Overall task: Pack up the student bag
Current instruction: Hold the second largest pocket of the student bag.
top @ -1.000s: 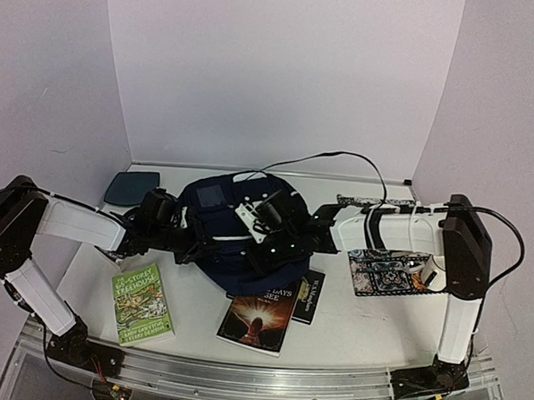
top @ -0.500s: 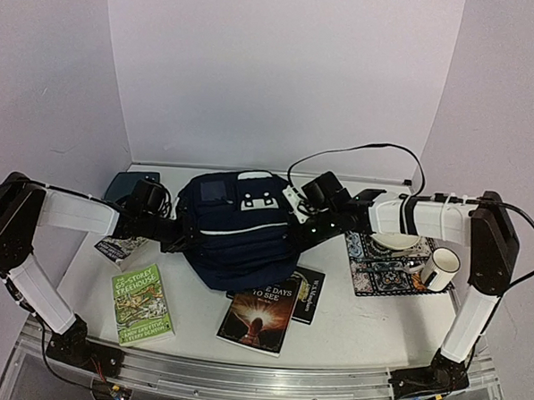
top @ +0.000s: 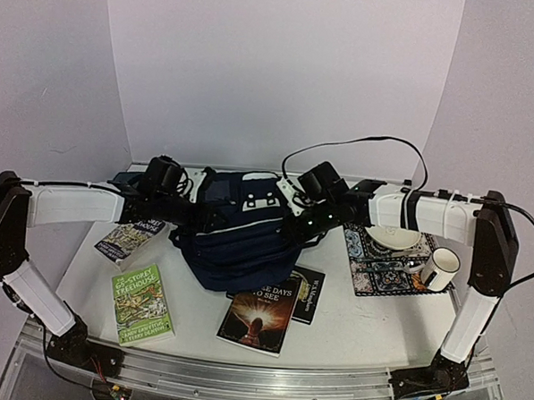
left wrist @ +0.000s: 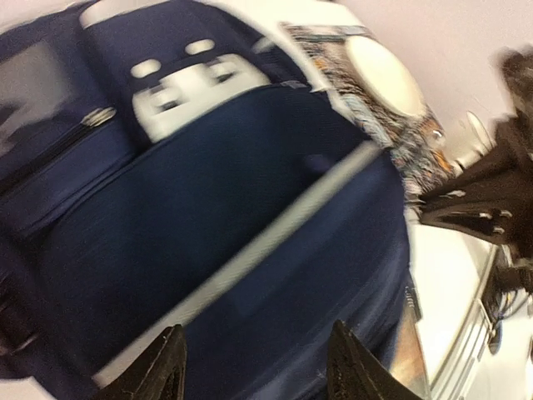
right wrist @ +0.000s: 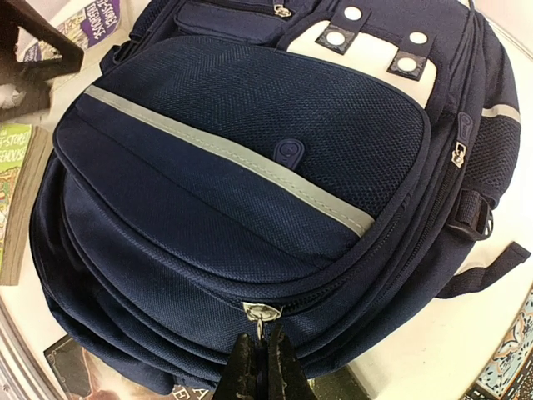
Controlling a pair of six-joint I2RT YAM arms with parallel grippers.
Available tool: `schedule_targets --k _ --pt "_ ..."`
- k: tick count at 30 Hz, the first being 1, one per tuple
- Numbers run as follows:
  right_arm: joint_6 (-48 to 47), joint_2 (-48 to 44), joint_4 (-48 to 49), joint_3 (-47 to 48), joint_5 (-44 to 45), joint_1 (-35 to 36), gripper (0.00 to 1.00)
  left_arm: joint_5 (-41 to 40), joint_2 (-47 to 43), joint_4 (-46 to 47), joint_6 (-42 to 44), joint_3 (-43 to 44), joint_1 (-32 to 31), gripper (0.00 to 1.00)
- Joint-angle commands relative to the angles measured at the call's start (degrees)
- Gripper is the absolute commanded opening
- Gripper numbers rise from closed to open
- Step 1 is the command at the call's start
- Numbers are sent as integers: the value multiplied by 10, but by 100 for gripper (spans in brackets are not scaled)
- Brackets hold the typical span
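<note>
**Inspector:** Where is the student bag (top: 238, 239)?

**Recorder:** It lies front face up on the white table (top: 349, 334), between the two arms. It is navy fabric with a pale stripe across the front pocket and white patches toward its far end.

**Inspector:** What is to the left of the bag?

**Recorder:** Two books. A green Treehouse book (top: 142, 305) lies to the bag's near left, apart from it. A paperback (top: 129, 239) lies just left of the bag, partly under the left arm.

**Inspector:** And the left gripper (left wrist: 258, 375)?

**Recorder:** It is at the bag's left side. Its wrist view is blurred, but the fingers stand apart and hold nothing.

**Inspector:** The right gripper (right wrist: 262, 346)?

**Recorder:** It is at the bag's right side. The fingers are pinched together on a metal zip pull (right wrist: 260, 313), at the seam below the striped pocket.

**Inspector:** What is in front of the bag?

**Recorder:** A black book with a glowing figure (top: 259, 318) meets the bag's near edge. I cannot tell whether it touches the bag or is tucked under it. A second black book (top: 309, 294) lies against it, toward the bag's right.

**Inspector:** What is to the right of the bag?

**Recorder:** A patterned mat (top: 371, 268) lies near the bag. A cream bowl (top: 396, 236) sits on its far part. A white mug (top: 439, 267) stands at the end away from the bag.
</note>
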Motion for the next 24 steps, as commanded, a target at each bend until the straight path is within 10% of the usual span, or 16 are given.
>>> schedule_targets --k 1,16,24 --pt "-5 2 5 32 -22 10 0 -15 21 10 125 59 -56 59" --pt "-3 6 6 42 -34 18 0 -7 108 77 327 87 -127 58" --pt "-17 -3 3 33 -7 17 0 -24 107 105 355 75 -132 12"
